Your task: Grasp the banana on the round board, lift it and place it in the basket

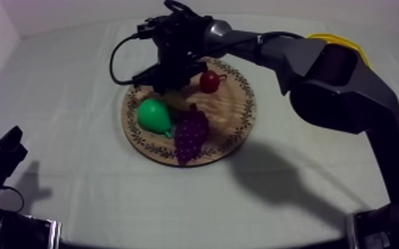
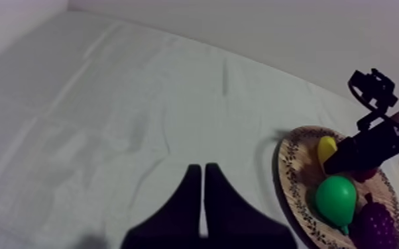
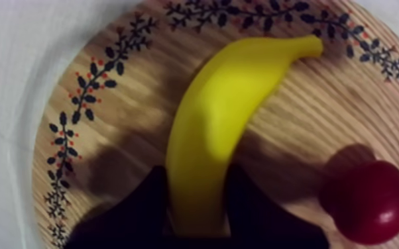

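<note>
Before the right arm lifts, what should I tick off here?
1. Right gripper shut on banana: ok, it hugs both sides near one end.
2. Small red fruit clear of the grip: ok, apart from the banana.
3. Pear and grapes clear of the banana: cannot tell, the pear lies close beside it.
4. Basket free to receive: cannot tell, the arm hides most of it.
5. Left gripper out of the way: ok, shut, off the board.
</note>
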